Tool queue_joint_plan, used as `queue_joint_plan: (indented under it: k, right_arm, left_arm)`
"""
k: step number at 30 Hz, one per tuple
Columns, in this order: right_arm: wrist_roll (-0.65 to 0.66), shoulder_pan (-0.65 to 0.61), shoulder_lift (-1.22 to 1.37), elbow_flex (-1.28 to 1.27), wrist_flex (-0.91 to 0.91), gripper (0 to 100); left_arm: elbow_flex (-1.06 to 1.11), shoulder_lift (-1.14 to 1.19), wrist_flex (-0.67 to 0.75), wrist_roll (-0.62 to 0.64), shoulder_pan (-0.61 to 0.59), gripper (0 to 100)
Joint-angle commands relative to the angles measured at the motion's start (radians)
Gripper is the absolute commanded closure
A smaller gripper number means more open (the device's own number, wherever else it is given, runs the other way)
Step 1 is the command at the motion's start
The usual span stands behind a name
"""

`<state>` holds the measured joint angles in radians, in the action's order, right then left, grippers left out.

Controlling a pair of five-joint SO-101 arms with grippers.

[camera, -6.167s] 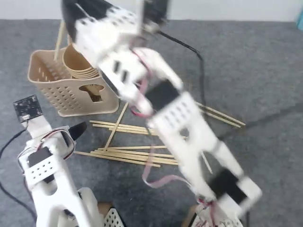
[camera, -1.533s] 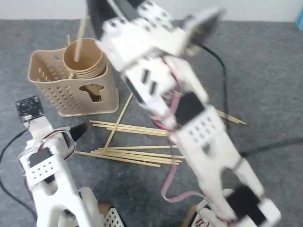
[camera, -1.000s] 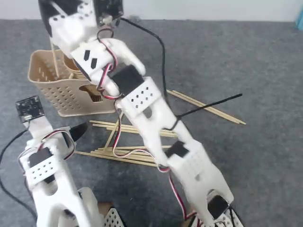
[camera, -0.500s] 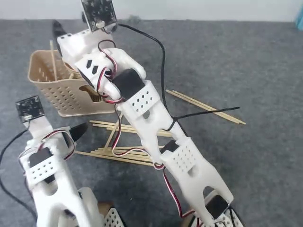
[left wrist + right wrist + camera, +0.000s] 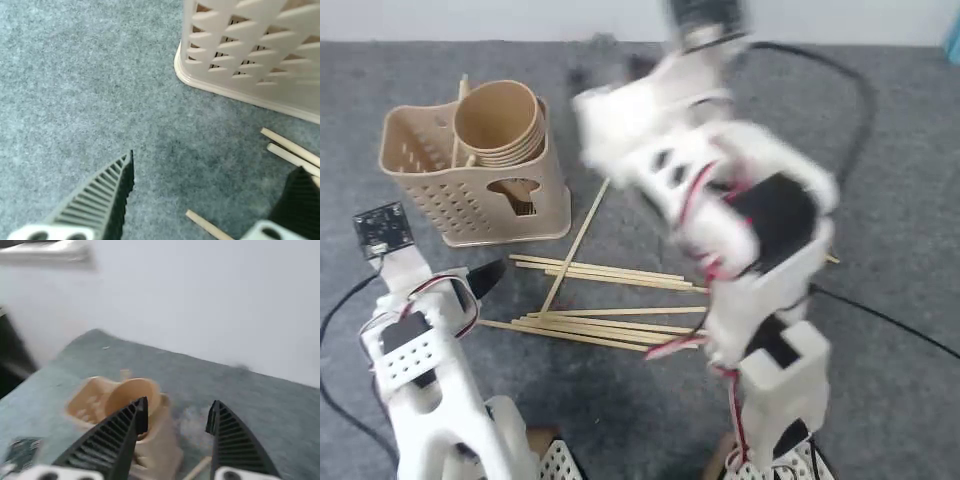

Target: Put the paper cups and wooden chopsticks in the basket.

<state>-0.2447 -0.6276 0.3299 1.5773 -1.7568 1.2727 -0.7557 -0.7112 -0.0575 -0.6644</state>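
Wooden chopsticks (image 5: 590,271) are what's loose, then? Where do they lie from the basket (image 5: 430,185)?

On the grey carpet (image 5: 880,150) just in front of the basket's front wall. Most lie roughly parallel to that wall in two loose bundles, one near the basket and one farther out. A single stick (image 5: 575,245) slants out from the basket's corner across the nearer bundle.

And the paper cups (image 5: 498,118)?

Nested in one stack, standing inside the basket, with a couple of sticks upright beside them.

Which arm is better placed?

The left one, I'd judge. The left gripper (image 5: 215,161) is low and just off the basket's front wall. Its jaws are spread wide with nothing in them, and stick ends lie right beside them. The right gripper (image 5: 178,405) is raised high, up and to the side of the basket. It is also spread and empty, and it is well apart from the sticks.

So the approach?

The sticks' long axis runs along the basket's front, leading away from the left gripper. Its jaws would probably have to close across a stick near its end. Thin sticks may roll or slip.
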Motion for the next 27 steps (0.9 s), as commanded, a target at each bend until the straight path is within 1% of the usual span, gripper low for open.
queue_joint_plan:
  k: [1, 3, 5, 9, 13, 16, 19, 22, 25, 27]
  right_arm:
    - [-0.005, 0.160, -0.102, -0.216, -0.045, 80.8]
    - [-0.003, 0.209, -0.163, -0.428, -0.045, 80.8]
    - [0.023, 0.225, -0.243, -0.651, -0.044, 80.9]
    - [0.207, 0.228, -0.351, -1.016, -0.012, 80.9]
    - [0.292, 0.259, -0.360, -1.257, 0.093, 80.9]
    - [0.328, 0.277, -0.346, -1.435, 0.245, 80.9]
    - [0.354, 0.294, -0.298, -1.564, 0.420, 80.9]
    - [0.379, 0.320, -0.216, -1.619, 0.573, 80.9]
    - [0.381, 0.341, -0.113, -1.597, 0.664, 80.9]
    - [0.379, 0.349, -0.045, -1.556, 0.679, 80.9]
  left_arm:
    - [-0.004, -0.021, 0.018, -0.011, 0.005, 56]
    - [-0.004, -0.021, 0.018, -0.011, 0.005, 56]
    - [-0.004, -0.021, 0.018, -0.011, 0.005, 56]
    - [0.002, -0.021, 0.021, -0.011, 0.005, 56]
    - [0.002, -0.021, 0.021, -0.011, 0.008, 56]
    - [0.002, -0.021, 0.021, -0.011, 0.008, 56]
    - [0.002, -0.021, 0.021, -0.011, 0.008, 56]
    - [0.002, -0.021, 0.021, -0.011, 0.008, 56]
    - [0.002, -0.021, 0.021, -0.011, 0.008, 56]
    - [0.002, -0.021, 0.021, -0.011, 0.008, 56]
